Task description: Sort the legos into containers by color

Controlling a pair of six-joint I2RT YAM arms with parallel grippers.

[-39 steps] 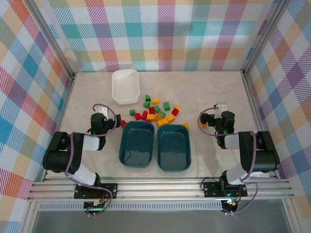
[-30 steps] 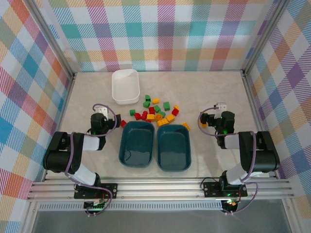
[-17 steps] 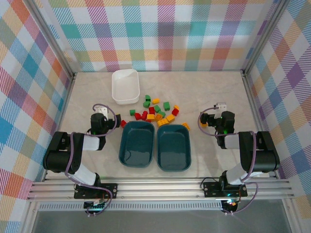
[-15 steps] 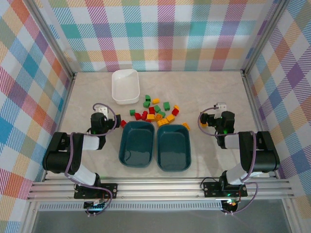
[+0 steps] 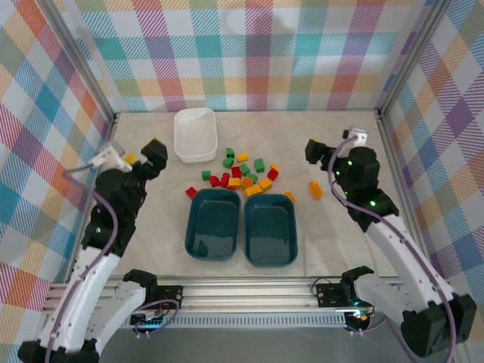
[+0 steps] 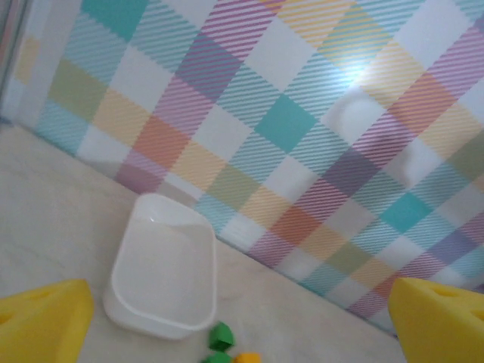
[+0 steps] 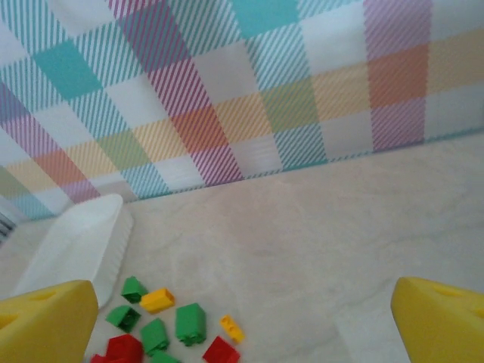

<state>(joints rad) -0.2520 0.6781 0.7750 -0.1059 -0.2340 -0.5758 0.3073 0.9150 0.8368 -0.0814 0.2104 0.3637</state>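
teal tubs: nearest, side by side, empty
legos: mixed cluster just beyond, some at the rims; orange stray off right
left gripper: jaws wide, empty, left of cluster
right gripper: jaws wide, empty, right of cluster
white tub: farthest, empty
risk: tight packing — wide jaws may pinch two colours or scatter neighbours

Beige marbled tabletop lies flat; pastel plaid wall panels enclose it at the back and both sides; aluminium rail runs along the near edge.
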